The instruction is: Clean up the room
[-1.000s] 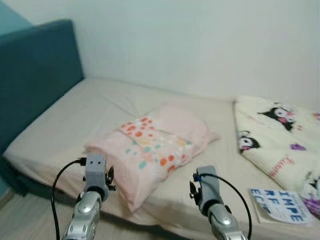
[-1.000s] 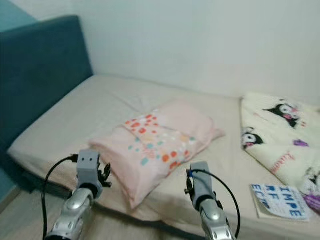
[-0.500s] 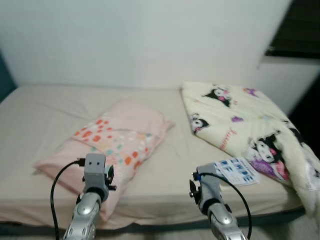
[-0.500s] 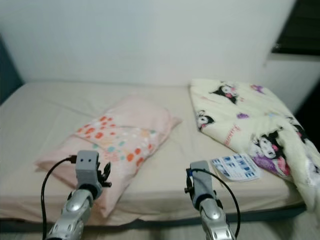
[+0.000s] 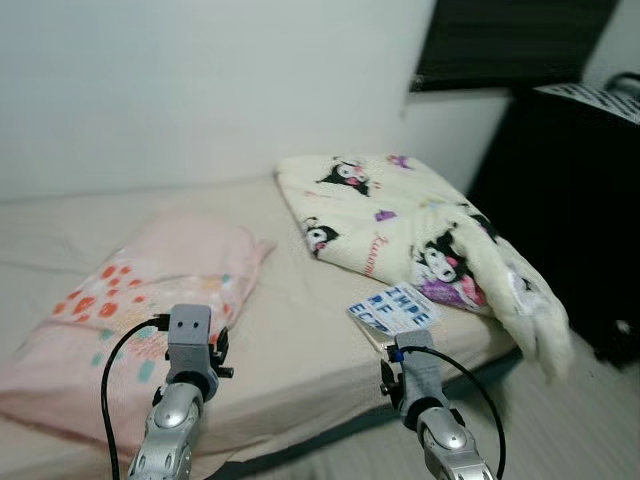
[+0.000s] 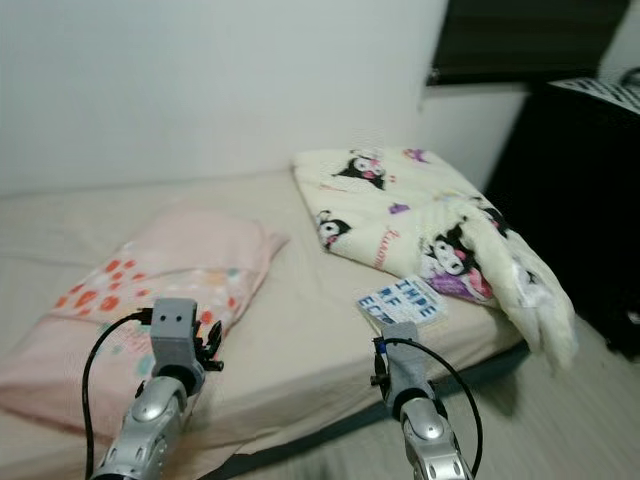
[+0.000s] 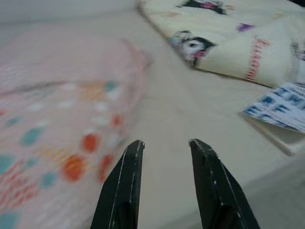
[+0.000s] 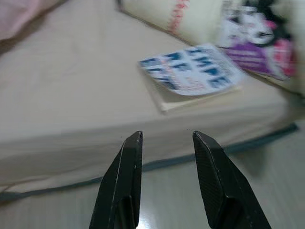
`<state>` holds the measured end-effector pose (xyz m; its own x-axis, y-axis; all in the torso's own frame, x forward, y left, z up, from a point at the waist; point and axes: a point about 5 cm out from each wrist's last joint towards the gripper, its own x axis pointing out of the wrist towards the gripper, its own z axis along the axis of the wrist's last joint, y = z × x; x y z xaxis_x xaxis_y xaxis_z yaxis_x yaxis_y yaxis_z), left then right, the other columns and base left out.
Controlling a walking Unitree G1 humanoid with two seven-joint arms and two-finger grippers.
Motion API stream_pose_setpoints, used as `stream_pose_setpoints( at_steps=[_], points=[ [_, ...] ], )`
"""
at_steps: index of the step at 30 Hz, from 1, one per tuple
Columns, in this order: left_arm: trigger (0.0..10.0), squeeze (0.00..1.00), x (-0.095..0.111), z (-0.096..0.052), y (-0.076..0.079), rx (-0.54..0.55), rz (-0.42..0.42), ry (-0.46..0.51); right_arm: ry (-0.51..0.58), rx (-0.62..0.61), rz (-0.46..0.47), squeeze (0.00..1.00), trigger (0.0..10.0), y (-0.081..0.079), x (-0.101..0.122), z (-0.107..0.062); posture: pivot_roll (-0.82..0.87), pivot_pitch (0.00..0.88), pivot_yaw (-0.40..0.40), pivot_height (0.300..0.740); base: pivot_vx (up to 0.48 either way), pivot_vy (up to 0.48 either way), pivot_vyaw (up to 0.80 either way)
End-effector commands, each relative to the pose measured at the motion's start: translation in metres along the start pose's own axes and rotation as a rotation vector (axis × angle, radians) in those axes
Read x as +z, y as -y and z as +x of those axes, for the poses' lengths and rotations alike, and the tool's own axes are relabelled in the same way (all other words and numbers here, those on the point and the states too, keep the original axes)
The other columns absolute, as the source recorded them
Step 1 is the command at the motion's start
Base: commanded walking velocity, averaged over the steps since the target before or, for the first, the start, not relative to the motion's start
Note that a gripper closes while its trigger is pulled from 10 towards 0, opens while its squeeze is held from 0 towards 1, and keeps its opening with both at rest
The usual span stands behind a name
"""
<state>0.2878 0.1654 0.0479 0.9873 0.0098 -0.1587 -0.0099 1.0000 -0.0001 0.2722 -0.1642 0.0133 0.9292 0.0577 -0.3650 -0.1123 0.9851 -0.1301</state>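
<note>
On bed: pillow [image 5: 140, 300], book [image 5: 396, 308] | view swung right, headboard gone | both jaws parted, empty

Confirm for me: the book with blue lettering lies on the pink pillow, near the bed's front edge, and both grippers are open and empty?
Not quite. The book lies on the bare sheet beside the cartoon-print blanket, apart from the pink pillow, as the left eye view shows. It is near the bed's front edge, and the left gripper and right gripper are both open and empty.
</note>
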Motion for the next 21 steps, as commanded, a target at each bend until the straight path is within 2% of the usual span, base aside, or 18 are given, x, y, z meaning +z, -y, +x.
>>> stream_pose_setpoints(
  at_steps=[1, 4, 13, 21],
  points=[
    [10.0, 0.0, 0.0012, 0.0011, 0.002, -0.004, -0.009, 0.005, -0.003, -0.009, -0.005, 0.0, 10.0, 0.0022, 0.0, -0.0004, 0.0, 0.001, -0.058, 0.738, 0.0, 0.0, -0.8],
    [10.0, 0.0, 0.0009, 0.0009, 0.0019, -0.002, -0.008, 0.004, 0.007, -0.008, -0.005, 0.0, 10.0, 0.0026, 0.001, -0.0006, -0.01, 0.0, -0.058, 0.738, 0.0, 0.0, -0.8],
    [10.0, 0.0, -0.0014, -0.0009, 0.0018, 0.003, -0.018, -0.004, 0.021, 0.035, -0.046, 0.0, 10.0, -0.0019, 0.0018, -0.0014, -0.01, 0.0, -0.068, 0.738, 0.0, 0.0, 0.0],
    [10.0, 0.0, -0.0018, -0.0012, 0.0017, 0.001, -0.022, -0.005, 0.027, 0.045, -0.051, 0.0, 10.0, -0.0034, 0.0047, 0.0001, -0.01, 0.0, -0.073, 0.738, 0.0, 0.39, 0.0]
  ],
)
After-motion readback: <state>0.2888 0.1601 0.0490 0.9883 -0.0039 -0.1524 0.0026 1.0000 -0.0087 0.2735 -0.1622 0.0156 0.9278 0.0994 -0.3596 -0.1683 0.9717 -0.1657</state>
